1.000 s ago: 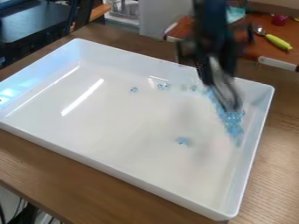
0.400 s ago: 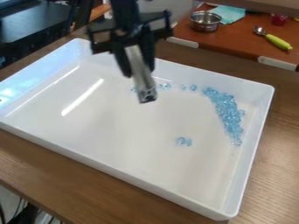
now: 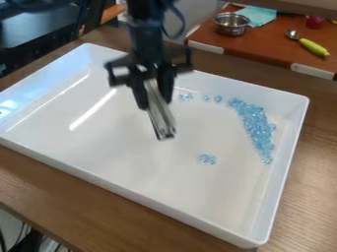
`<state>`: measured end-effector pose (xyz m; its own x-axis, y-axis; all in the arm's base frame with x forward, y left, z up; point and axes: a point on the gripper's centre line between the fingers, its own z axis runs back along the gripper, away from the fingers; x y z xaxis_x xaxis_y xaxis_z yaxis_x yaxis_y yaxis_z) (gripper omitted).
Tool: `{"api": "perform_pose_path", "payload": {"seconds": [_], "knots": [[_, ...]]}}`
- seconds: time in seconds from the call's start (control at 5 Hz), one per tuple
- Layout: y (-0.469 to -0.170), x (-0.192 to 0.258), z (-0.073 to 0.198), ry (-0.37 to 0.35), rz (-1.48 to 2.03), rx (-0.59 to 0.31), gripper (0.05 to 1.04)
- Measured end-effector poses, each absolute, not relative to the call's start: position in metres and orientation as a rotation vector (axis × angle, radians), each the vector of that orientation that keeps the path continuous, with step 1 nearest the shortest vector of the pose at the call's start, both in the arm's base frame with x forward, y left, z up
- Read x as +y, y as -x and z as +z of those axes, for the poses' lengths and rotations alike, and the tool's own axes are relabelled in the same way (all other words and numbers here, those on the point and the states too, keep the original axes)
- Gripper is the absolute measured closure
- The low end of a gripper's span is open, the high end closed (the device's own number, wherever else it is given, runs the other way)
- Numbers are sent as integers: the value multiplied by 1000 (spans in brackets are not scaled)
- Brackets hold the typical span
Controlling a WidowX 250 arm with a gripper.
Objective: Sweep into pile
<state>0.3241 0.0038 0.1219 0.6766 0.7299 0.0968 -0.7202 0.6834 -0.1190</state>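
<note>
We see the gripper [image 3: 154, 101] clamped on a silver bar [image 3: 161, 120], over the tray [image 3: 118, 133]. The blue beads [image 3: 254, 123] are in the tray: most of them make a curved band near one wall, some are along the far wall, and one small group lies apart.

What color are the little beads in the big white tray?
The beads are light blue and look see-through, shown best in the camera view.

The black arm [image 3: 146, 39] has a looped dark cable [image 3: 184, 22] and black claw [image 3: 155, 101].
</note>
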Motion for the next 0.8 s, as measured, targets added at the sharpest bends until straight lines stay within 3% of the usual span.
{"api": "perform_pose_path", "payload": {"seconds": [0.4, 0.8], "knots": [[-326, -15, 90, -32, 823, -94, 708], [-339, -36, 85, -34, 847, -71, 708]]}}
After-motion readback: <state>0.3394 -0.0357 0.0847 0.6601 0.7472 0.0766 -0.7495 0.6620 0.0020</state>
